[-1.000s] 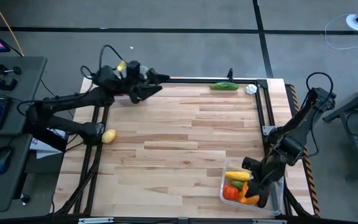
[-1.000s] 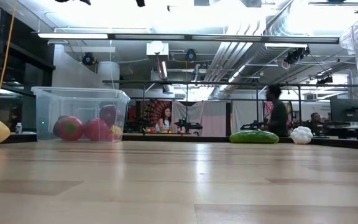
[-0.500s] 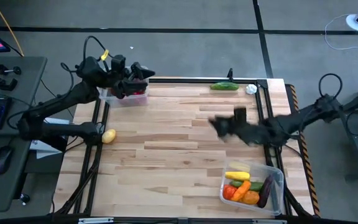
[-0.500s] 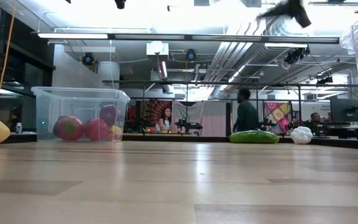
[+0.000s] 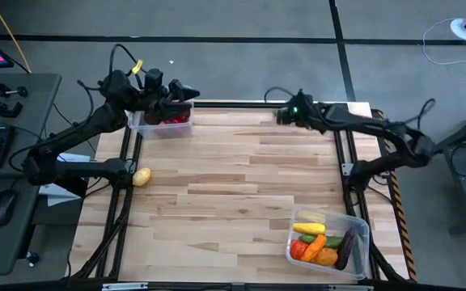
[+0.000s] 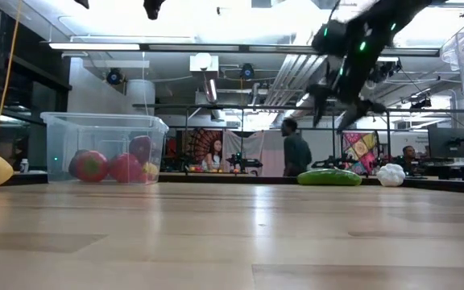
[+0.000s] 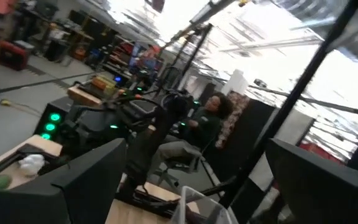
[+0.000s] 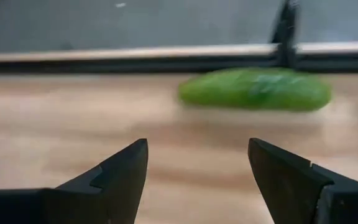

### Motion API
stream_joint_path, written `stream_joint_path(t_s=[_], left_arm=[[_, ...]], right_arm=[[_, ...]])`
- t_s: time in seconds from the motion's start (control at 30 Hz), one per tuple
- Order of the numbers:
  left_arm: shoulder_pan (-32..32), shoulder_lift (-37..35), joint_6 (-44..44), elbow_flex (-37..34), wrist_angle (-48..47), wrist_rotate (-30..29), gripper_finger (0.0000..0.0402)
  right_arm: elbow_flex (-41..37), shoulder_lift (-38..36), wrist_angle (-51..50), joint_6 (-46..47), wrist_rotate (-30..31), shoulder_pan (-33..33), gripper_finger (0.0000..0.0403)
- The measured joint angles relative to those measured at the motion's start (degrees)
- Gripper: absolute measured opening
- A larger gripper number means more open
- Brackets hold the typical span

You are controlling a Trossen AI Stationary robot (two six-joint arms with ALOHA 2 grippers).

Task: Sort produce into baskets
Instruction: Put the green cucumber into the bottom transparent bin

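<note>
Hovering above the far edge of the wooden surface (image 5: 241, 178), the right end effector (image 8: 197, 171) is seen with its two fingers spread apart and nothing between them, poised just short of a green cucumber (image 8: 255, 89) that lies on its side along the far rim; in the low view that end effector (image 6: 337, 101) hangs in the air over the cucumber (image 6: 329, 177). A white garlic (image 6: 391, 174) is recorded just beside the cucumber, toward the far right corner. The left end effector (image 5: 186, 94) is held above the far left corner with its fingers wide apart and empty, over a clear basket (image 6: 103, 149) in which red apples (image 6: 107, 167) and a small yellow piece are kept. A yellow lemon (image 5: 141, 176) is placed alone near the left edge of the surface, well apart from both baskets. A second clear basket (image 5: 362, 234) is set at the near right corner and is filled with a yellow piece, a red pepper (image 5: 299, 250), a carrot (image 5: 315, 242), a green piece and a purple eggplant (image 5: 345, 246). People are noted in the room beyond the surface, one standing and one seated.
</note>
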Motion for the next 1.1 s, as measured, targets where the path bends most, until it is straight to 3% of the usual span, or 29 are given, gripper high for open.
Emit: stream_joint_path(t_s=[0.27,0.63,0.87,1.1], left_arm=[[-0.1,0.0,-3.4,0.0,-2.3,-8.8,0.0374],[-0.1,0.0,-5.0,0.0,-2.3,-10.0,0.0374],[-0.1,0.0,-4.1,0.0,-2.7,-10.0,0.0374],[-0.1,0.0,-4.0,0.0,-2.9,-9.3,0.0374]], right_arm=[[0.0,12.3,9.4,-0.1,1.6,-12.3,0.0271],[0.0,20.2,15.9,5.4,7.9,-13.4,0.0249],[0.0,21.4,16.6,5.3,13.2,-13.1,0.0176],[0.0,21.4,16.7,2.5,13.4,-13.7,0.0059]])
